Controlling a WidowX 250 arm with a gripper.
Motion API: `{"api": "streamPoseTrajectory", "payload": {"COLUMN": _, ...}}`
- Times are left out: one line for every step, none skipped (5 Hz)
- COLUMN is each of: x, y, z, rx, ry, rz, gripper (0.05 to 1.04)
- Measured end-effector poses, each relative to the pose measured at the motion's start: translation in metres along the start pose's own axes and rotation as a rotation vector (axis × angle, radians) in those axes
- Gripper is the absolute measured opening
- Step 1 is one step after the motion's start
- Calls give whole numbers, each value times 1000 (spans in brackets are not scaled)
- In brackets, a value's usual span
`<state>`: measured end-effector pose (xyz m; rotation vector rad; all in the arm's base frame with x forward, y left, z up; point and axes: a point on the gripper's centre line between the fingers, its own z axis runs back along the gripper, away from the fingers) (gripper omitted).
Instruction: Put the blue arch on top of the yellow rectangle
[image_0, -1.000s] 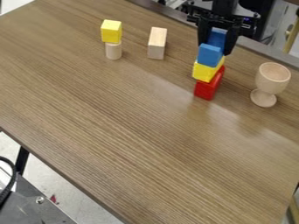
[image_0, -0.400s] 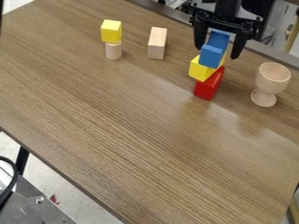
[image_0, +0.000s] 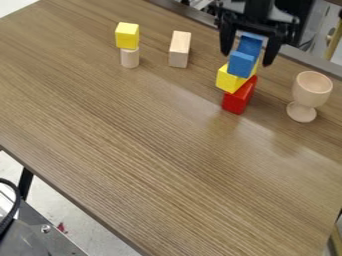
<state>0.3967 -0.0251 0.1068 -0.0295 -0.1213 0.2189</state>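
The black gripper (image_0: 250, 56) hangs at the upper right with its fingers spread wide, one on each side of the blue arch and apart from it. The blue arch (image_0: 242, 64) rests on the yellow rectangle (image_0: 231, 80), its long side running away from the camera and its middle dipping between raised ends. Under the yellow rectangle lies a red block (image_0: 237, 101) on the table. The yellow rectangle sits slightly turned relative to the red block.
A wooden goblet (image_0: 310, 95) stands right of the stack. To the left are a pale wood block (image_0: 179, 49) and a yellow cube (image_0: 127, 36) on a small wooden cylinder (image_0: 129, 58). The brown table (image_0: 153, 150) extends toward the camera.
The gripper has opened and let go of the blue arch. The yellow rectangle has shifted a little to the left, and the arch stays on it.
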Motion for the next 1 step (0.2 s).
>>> {"api": "streamPoseTrajectory", "payload": {"x": 0, "y": 8, "z": 35, "rx": -24, "ry": -79, "rz": 34, "gripper": 999}}
